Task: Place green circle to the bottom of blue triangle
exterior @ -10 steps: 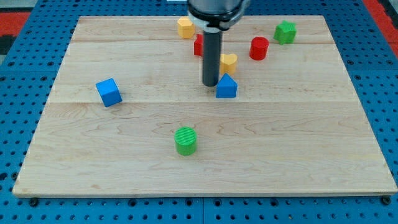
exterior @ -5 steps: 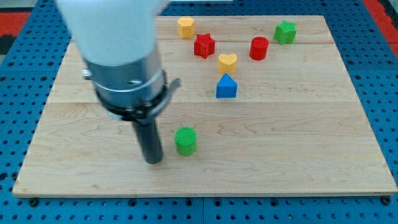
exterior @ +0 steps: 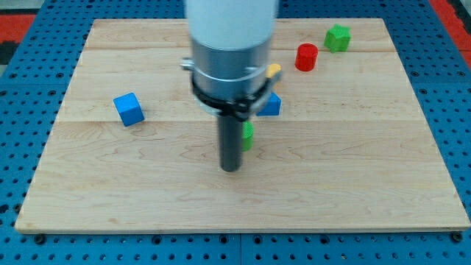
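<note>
My tip (exterior: 231, 168) rests on the board near the middle, a little toward the view's bottom. The green circle (exterior: 248, 135) peeks out just right of the rod, mostly hidden behind it, up and to the right of the tip. The blue triangle (exterior: 271, 105) is partly hidden by the arm's body and lies just above and to the right of the green circle. Whether the rod touches the green circle cannot be told.
A blue cube (exterior: 129, 109) sits at the view's left. A red cylinder (exterior: 306, 56) and a green block (exterior: 338, 37) sit at the top right. A yellow block (exterior: 274, 70) edge shows beside the arm. The arm hides other blocks at the top.
My tip moved right from the green circle's left side. The green circle has shifted up and to the right, ending just below the blue triangle. The blue cube shows again.
</note>
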